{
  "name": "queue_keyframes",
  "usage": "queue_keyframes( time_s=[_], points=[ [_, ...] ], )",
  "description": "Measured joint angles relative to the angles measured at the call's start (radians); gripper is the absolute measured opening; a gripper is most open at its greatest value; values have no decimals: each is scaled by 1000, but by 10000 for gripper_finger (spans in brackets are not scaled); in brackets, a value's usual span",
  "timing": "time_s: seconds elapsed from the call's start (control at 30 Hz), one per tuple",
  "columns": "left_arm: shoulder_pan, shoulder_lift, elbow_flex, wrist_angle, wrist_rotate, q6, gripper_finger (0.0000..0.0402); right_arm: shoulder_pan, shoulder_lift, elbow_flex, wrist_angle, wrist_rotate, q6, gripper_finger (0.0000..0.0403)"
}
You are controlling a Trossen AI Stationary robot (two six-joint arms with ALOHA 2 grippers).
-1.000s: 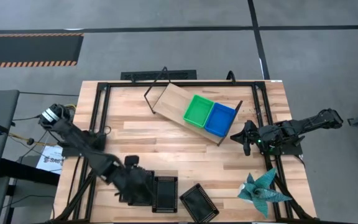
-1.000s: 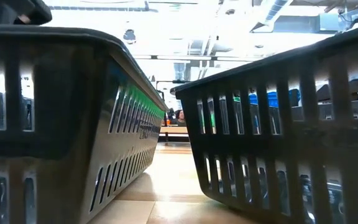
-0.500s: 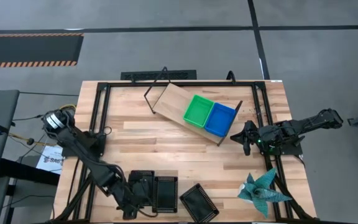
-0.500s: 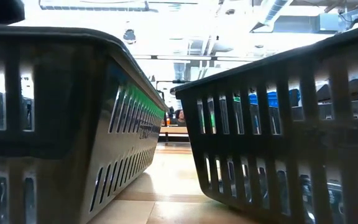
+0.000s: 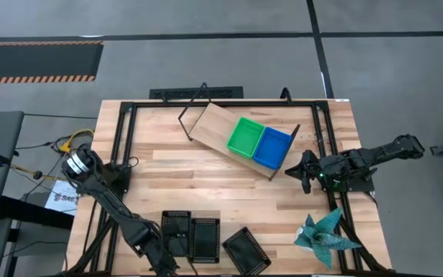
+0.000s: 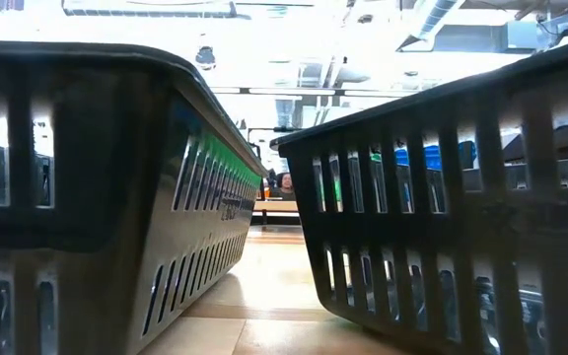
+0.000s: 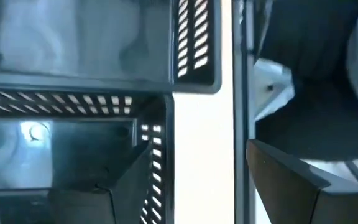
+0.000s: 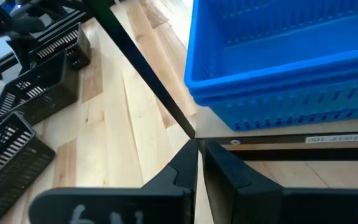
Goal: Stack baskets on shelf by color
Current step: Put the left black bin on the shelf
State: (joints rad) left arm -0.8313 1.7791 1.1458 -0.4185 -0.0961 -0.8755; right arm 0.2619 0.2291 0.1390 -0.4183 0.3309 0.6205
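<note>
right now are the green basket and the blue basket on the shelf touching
Touching. In the high view the green basket and the blue basket sit side by side on the shelf, their long rims meeting with no wood showing between them.

Mirrored, only partly legible lettering, perhaps "SHELF 106", printed on a white strip label (image 8: 337, 138) along the shelf (image 8: 278, 144) edge below the blue basket (image 8: 284, 56). Paper sheet (image 5: 58, 198) beside the table with dark print, unreadable.

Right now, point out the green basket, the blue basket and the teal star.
green basket (image 5: 244, 136), high view, inside floor.
blue basket (image 5: 272, 147), high view, inside floor.
teal star (image 5: 325, 236), high view, folded centre.
</note>
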Motion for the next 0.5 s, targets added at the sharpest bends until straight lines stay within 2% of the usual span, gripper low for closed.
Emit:
queue_keyframes(
  time_s=[0.3, 0.4, 0.5],
  points=[
    [0, 110, 25, -126, 9, -68, 240, 0, 0, -1, 6, -40, 26, 50],
    [1, 116, 29, -160, 1, -106, 208, 0, 0, -1, 7, -45, 26, 50],
    [1, 115, 31, -194, -14, -128, 156, 0, 0, -1, 7, -45, 26, 50]
  ],
)
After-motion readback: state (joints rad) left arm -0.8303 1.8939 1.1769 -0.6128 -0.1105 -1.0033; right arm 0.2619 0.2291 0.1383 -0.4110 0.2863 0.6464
